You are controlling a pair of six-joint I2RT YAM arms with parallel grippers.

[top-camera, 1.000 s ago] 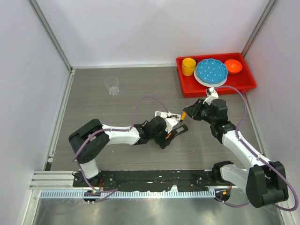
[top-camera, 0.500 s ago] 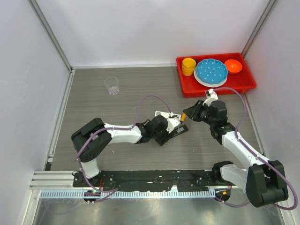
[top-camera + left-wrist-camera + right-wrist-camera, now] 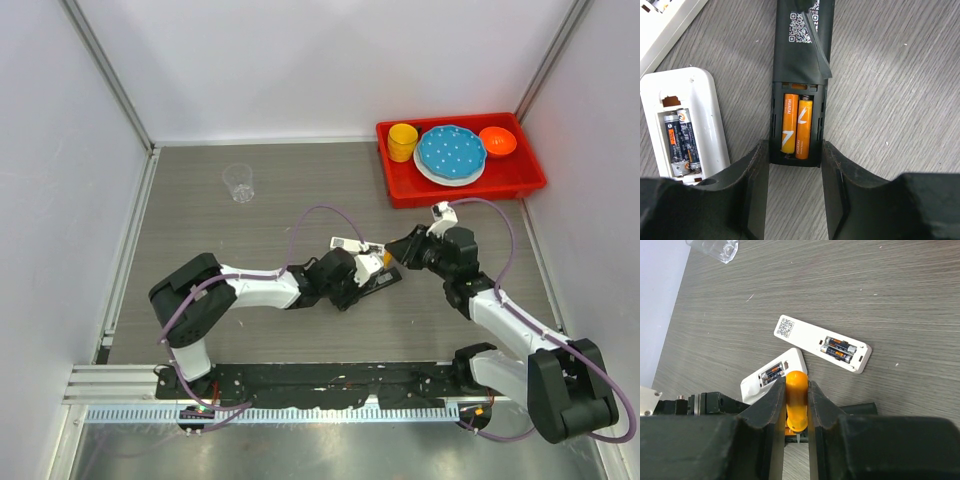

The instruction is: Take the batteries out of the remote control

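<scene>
In the last second the right fingers (image 3: 771, 410) have travelled from the side toward the left fingers (image 3: 756, 175). They carry the orange-handled tool (image 3: 796, 399) nearer to the black remote (image 3: 799, 60), while the left arm has almost not moved. To my judgement the prying step is about to begin, and nothing is unloaded yet. The two orange batteries (image 3: 796, 129) are in their open compartment, just ahead of and between the left fingers.

The left fingers are closed against both sides of the black remote's near end and hold it flat on the desk (image 3: 900, 90). The right fingers are clamped on the tool's handle.

The orange batteries are smooth, glossy cylinders with white print. They lie side by side and touch each other, with small springs at the end nearest the fingers. The black remote is matt plastic with a flat printed QR label. Beside the left fingers lies a white remote (image 3: 705, 105), glossy and rounded, with dark grey batteries (image 3: 682, 137) inside. The tool handle is round and smooth. The desk is grey with a fine wood grain.
</scene>
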